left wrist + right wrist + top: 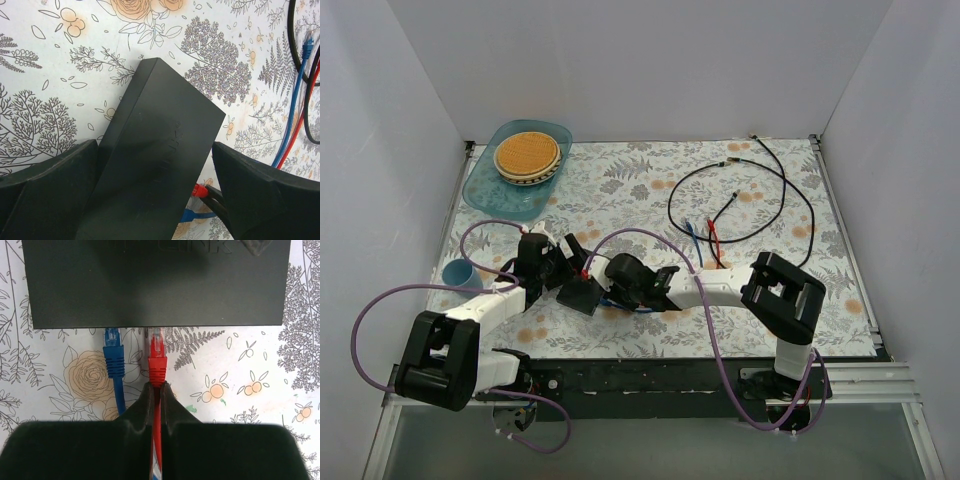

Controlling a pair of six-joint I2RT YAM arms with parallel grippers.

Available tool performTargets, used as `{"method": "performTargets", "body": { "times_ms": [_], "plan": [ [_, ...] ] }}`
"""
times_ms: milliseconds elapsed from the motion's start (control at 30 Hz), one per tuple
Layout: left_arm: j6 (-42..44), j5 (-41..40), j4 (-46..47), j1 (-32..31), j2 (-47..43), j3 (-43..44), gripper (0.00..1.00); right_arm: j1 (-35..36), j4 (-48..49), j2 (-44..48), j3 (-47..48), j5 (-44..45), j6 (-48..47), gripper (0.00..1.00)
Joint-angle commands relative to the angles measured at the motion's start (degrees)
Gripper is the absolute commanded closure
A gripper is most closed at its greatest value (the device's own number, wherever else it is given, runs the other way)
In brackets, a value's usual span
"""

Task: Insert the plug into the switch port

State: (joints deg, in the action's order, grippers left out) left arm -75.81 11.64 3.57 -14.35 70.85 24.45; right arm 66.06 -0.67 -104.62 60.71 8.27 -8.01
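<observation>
Near the front edge of the floral-patterned counter (650, 190), between the two arms, the switch (582, 297) is seen lying flat. It is straddled by the left claw (155, 195), whose fingers (50, 195) are spread wide, one on each side of the black box (whether they touch it cannot be told). On the socket side, the red plug (157, 357) is pinched by the right claw (156, 391), whose tips are pressed together on the cable just behind the plug's boot. The plug's clear tip is lined up with the switch's edge and reaches it; how deep it sits cannot be judged. Just beside it, a blue plug (113, 352) is set against the same edge. Farther back, a loop of black cable (790, 180) is laid on the counter. A teal tray (488, 195) carrying a plate (527, 155) is placed in the far left corner, and a blue cup (457, 272) is stood near the left edge.
</observation>
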Motion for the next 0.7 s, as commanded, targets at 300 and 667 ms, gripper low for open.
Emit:
{"method": "performTargets", "body": {
  "times_ms": [300,667],
  "plan": [
    [-1.1,7.1,-3.9,-0.9,-0.1,-2.6,0.02,0.5,13.2,5.2,-0.1,0.1,2.4,0.99],
    [-1.1,8.0,-3.9,-0.9,-0.7,-2.8,0.02,0.6,16.4,3.3,-1.8,-0.7,3.5,0.99]
  ]
}}
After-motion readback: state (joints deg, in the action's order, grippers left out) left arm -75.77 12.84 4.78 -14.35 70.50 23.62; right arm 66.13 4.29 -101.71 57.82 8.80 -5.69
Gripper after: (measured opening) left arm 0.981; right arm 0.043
